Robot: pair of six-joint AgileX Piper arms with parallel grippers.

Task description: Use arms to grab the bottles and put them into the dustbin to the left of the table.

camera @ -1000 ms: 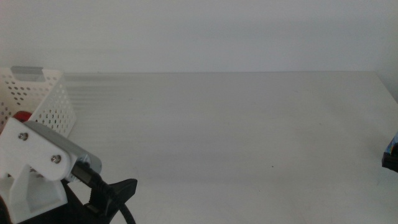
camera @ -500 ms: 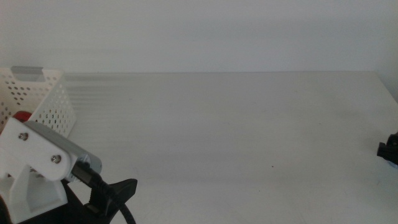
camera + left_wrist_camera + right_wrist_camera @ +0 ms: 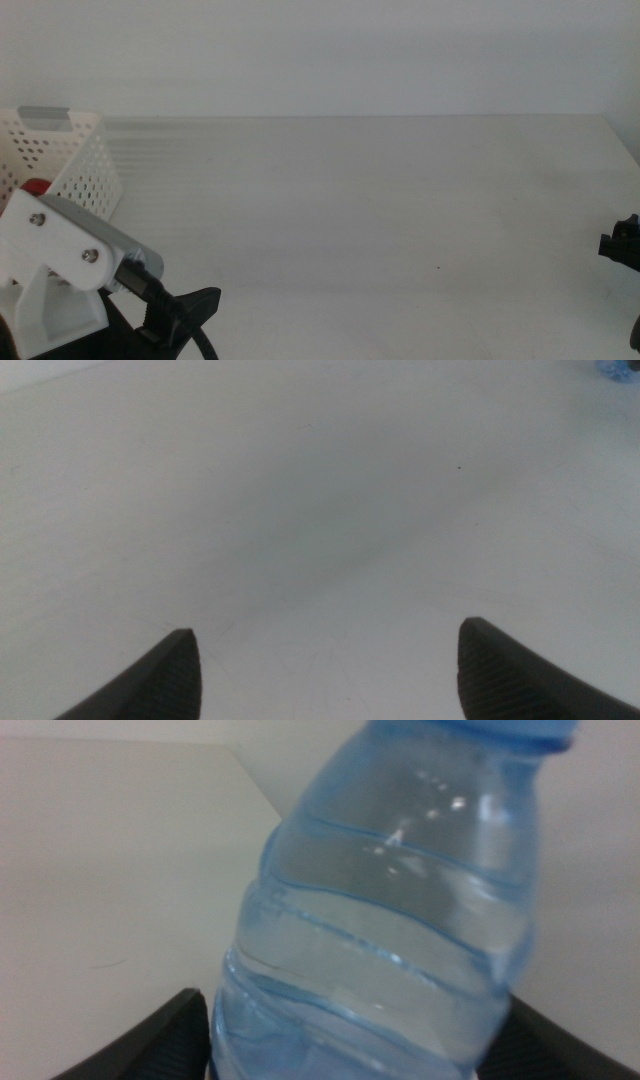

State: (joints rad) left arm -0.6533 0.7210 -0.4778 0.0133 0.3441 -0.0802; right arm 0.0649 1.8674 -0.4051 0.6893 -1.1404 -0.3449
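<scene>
The bench (image 3: 380, 200) looks almost bare from the middle view: no bottle stands anywhere on its open surface. At its left end sits the dustbin (image 3: 75, 165), a white perforated basket, and through the gap by its near wall a bit of red (image 3: 36, 186) shows inside, which I take to be the soda can already dropped in. The yellow bottle is not visible anywhere; it may lie deeper in the dustbin, but the pictures do not show it.

That leaves the water bottle (image 3: 400, 920). In the right wrist view it fills the picture, clear blue and ribbed, tilted, sitting between the right gripper (image 3: 355, 1040) jaws, which are still part open around its lower body. So the right gripper is not yet pinching the water bottle. From the middle view that arm only pokes in as a dark shape (image 3: 622, 245) at the far right edge of the bench, well apart from the dustbin.

The left gripper (image 3: 325, 660) has its jaws spread wide with nothing between them, only bare bench below. A speck of blue in the far corner of its view may be the water bottle. The left arm's white housing (image 3: 55, 270) sits low at the near left, just beside the dustbin.

By my reckoning at least 1 item is binned, and this last bottle has the whole bench to cross, perhaps with a handover to the left arm.
</scene>
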